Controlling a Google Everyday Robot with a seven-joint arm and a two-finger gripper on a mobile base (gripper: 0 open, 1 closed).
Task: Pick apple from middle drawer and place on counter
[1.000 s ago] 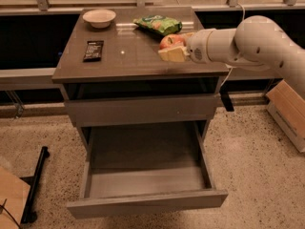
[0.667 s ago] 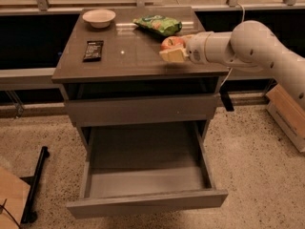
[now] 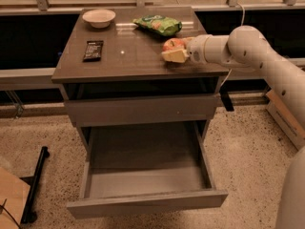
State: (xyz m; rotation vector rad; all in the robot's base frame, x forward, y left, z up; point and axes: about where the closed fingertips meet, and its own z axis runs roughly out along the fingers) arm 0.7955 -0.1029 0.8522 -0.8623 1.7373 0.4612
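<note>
The two-finger gripper [image 3: 172, 50], at the end of a thick white arm [image 3: 248, 51] reaching in from the right, is held low over the right-hand part of the counter [image 3: 133, 61], the glossy dark grey-brown top slab of the drawer cabinet. It is seen opening at the small round red apple with yellowish patches [image 3: 174, 43]. The apple is seated right at the gripper's tip, with one cream-coloured finger [image 3: 174, 57] along its near, lower side. Whether the apple touches the slab cannot be told.

Just beyond the gripper and slightly to its left, a green crinkled snack bag [image 3: 158, 25] is lying on the counter, close to the apple but apart from it. Further left and toward the far edge, well away from the gripper, a shallow white bowl [image 3: 98, 18] is set. A flat black rectangular packet [image 3: 93, 50] is laid to the gripper's left at about the same depth, near the left side of the counter.

Below and nearer than the gripper, the middle drawer [image 3: 143, 180], wide, shallow and grey-brown with a plain handleless front, is pulled far out of the cabinet, and its flat floor is exposed. Between it and the counter, a closed grey-brown drawer front [image 3: 143, 109] is seen. The cabinet is stood on a speckled beige floor [image 3: 248, 156].
</note>
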